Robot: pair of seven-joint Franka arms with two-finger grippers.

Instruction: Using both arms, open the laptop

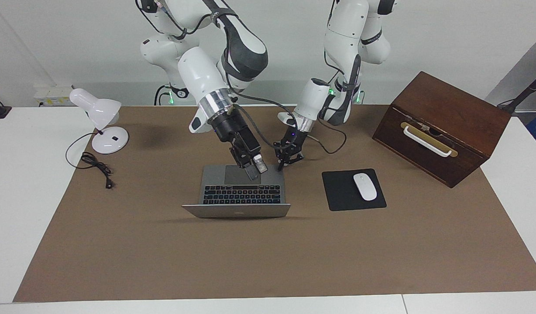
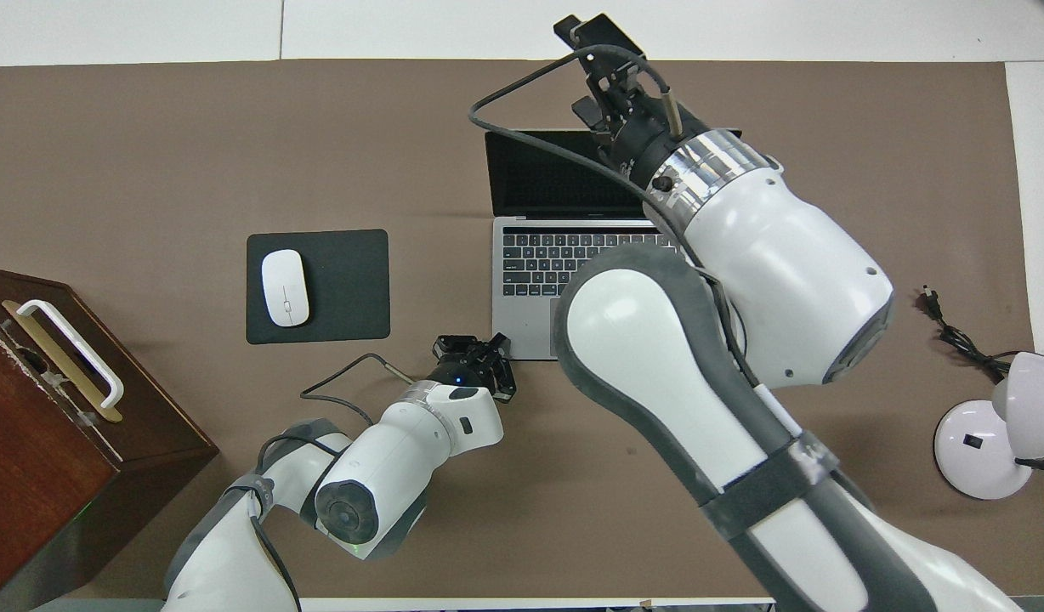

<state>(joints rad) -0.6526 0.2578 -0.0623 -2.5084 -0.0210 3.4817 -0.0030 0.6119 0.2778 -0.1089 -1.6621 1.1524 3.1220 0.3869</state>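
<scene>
The laptop sits mid-table; the mouse on its pad lies beside it, toward the left arm's end.

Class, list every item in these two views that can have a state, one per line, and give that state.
laptop: lid open, screen dark
wooden box: shut, white handle on its front
desk lamp: off, plug lying loose on the mat
mouse: lying on the black mouse pad
left claw: at the laptop's corner nearest the robots
right claw: high above the screen's top edge

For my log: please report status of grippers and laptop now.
Laptop open, lid up. Right gripper high above its screen's top edge; left gripper low at its corner nearest the robots. Nothing in the way.
</scene>
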